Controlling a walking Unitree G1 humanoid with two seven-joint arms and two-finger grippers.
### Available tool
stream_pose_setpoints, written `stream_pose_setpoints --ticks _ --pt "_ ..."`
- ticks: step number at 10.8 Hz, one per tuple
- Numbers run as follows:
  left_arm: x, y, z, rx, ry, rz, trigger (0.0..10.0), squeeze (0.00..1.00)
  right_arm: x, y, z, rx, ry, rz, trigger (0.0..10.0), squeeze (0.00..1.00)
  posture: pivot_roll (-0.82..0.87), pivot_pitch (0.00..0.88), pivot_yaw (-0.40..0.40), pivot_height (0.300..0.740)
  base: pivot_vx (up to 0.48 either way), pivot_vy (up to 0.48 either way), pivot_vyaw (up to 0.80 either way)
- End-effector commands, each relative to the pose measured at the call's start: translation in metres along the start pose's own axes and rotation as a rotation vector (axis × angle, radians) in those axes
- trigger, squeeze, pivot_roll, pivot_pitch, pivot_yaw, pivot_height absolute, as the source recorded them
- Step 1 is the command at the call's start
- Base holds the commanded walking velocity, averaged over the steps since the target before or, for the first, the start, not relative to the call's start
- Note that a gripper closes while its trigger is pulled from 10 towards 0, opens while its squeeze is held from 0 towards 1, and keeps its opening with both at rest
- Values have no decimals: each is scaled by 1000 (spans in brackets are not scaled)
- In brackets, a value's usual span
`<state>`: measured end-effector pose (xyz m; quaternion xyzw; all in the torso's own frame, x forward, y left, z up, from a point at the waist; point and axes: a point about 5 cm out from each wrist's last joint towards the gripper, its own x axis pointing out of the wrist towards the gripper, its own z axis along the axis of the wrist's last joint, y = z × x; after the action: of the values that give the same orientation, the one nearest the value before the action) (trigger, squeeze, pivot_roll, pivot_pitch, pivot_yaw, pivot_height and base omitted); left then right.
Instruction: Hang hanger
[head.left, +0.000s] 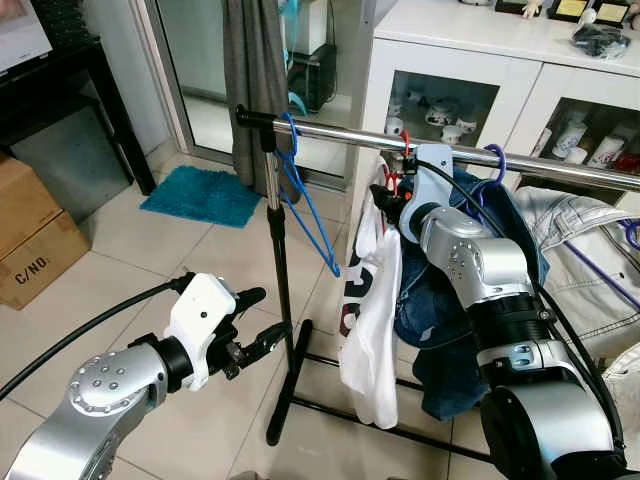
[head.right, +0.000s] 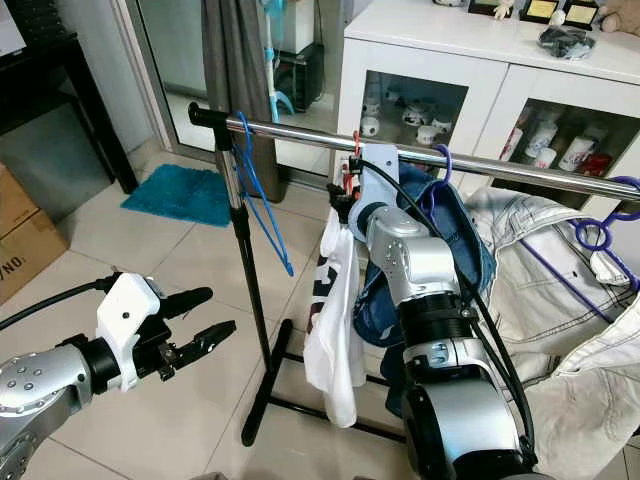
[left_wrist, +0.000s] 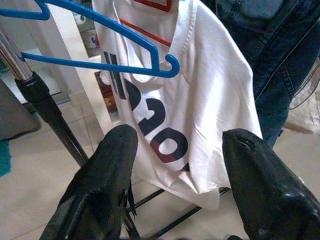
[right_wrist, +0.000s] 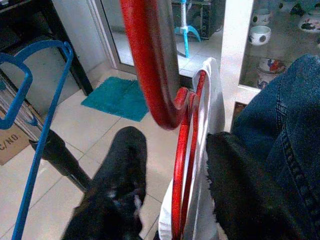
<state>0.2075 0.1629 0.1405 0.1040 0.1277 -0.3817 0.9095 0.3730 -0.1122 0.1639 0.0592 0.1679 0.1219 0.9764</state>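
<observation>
Right gripper (right_wrist: 170, 200), fingers parted around the red hanger (right_wrist: 182, 165) just below its hook, which curls over the chrome rail (head.left: 340, 133) at 12 o'clock. The hanger's neck runs vertically between the fingers, carrying a white T-shirt (head.left: 372, 330). Left gripper (head.left: 250, 330) hangs low at 8 o'clock, open and empty, well apart from the rail.
</observation>
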Motion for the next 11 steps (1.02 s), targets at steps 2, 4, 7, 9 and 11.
stream_pose_setpoints --ticks 2,4,7,9,11 --pt "1 -1 2 18 -5 -8 10000 0 -1 -3 7 6 -25 -11 0 0 -34 0 1 740 0 0 0" --pt "2 -1 2 21 -4 -8 10000 0 0 -2 7 -31 -16 22 0 0 -35 0 2 740 0 0 0" --pt "4 -1 2 25 -5 -11 10000 0 0 -3 7 -54 -7 23 0 0 -37 0 -1 740 0 0 0" --pt "4 -1 1 27 -6 -9 10000 0 0 -2 7 -49 -7 28 0 0 -36 0 -3 740 0 0 0" --pt "4 -2 0 33 -2 -7 10000 0 1 -3 5 -40 -16 8 0 0 -36 0 -3 740 0 0 0"
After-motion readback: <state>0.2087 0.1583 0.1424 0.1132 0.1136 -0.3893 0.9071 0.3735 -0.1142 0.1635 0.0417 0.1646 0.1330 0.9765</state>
